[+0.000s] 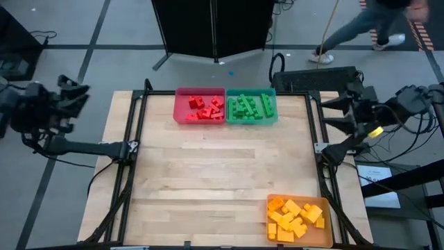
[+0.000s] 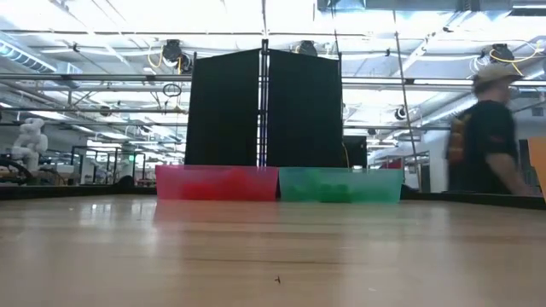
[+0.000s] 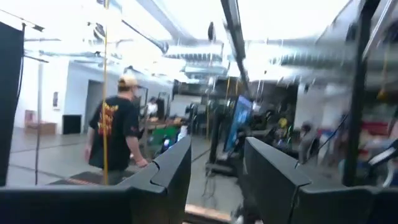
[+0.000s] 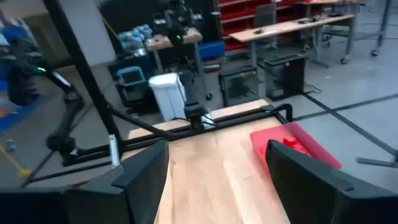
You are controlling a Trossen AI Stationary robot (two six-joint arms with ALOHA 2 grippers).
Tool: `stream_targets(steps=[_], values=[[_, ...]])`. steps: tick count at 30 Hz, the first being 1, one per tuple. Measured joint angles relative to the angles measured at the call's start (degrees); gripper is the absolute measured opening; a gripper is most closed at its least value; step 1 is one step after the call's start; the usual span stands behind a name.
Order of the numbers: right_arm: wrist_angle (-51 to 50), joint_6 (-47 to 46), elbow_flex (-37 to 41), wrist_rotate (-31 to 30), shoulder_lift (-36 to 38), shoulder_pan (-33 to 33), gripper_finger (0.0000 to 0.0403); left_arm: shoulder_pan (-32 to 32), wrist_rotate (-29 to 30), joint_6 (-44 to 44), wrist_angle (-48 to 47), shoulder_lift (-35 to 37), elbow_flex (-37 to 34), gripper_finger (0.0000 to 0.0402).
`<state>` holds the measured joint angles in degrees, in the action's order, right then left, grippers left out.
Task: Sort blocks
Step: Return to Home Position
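The blocks are small studded plastic toy bricks, and every one that shows lies in one of three rectangular plastic trays on the pale wooden-plank table. The red blocks lie jumbled in the red tray at the table's far edge. The green blocks crowd the teal tray, which touches the red tray's right side. The yellow blocks are heaped in the orange tray at the near right corner, well apart from the other two trays. Each colour keeps to its own tray, and the bricks lie at mixed angles, too small to count surely.

In the low view the red and teal trays stand side by side before a tall black folding panel. Their contents show only as colour through the translucent walls.

The left gripper hangs off the table beyond its left edge, facing out into the room. Its two dark fingers are partly open with nothing between them. The right gripper hangs beyond the right edge near the far corner, pointing across the tabletop. Its fingers are likewise partly open and hold nothing.

A person in a dark shirt and cap is in the room behind the table.
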<state>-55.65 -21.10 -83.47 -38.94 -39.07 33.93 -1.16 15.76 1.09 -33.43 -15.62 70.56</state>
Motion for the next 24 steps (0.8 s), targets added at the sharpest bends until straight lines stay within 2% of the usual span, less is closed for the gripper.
stream_targets(steps=[4, 8, 10, 13, 16, 18, 24], values=[[1.9, -0.1, 6.1, -0.1, 7.2, -0.1, 0.0263, 0.0, -2.1, -4.6, -2.5, 8.9, -0.6, 0.0153], [12.7, 3.3, 19.6, 0.8, 17.3, 0.0, 0.0263, 0.0, -4.3, -5.9, -2.7, 15.2, -1.4, 0.0153], [22.2, 8.5, 26.7, 5.5, 23.1, -0.1, 0.0263, 0.0, -4.3, -6.5, -2.9, 15.3, -1.1, 0.0153], [34.4, 15.5, 36.4, 15.6, 31.0, -0.1, 0.0263, 0.0, -4.5, -6.8, -6.4, 15.0, -1.4, 0.0153], [42.0, 17.1, 45.1, 17.4, 36.9, -0.1, 0.0263, 0.0, -4.6, -7.8, -7.5, 15.3, -4.8, 0.0153], [45.6, 17.3, 50.4, 17.8, 38.9, -0.1, 0.0263, 0.0, -4.8, -8.4, -8.0, 15.3, -7.4, 0.0153], [57.6, 17.3, 62.8, 17.9, 38.3, -0.1, 0.0263, 0.0, -6.2, -10.9, -4.9, 15.3, -17.7, 0.0153]])
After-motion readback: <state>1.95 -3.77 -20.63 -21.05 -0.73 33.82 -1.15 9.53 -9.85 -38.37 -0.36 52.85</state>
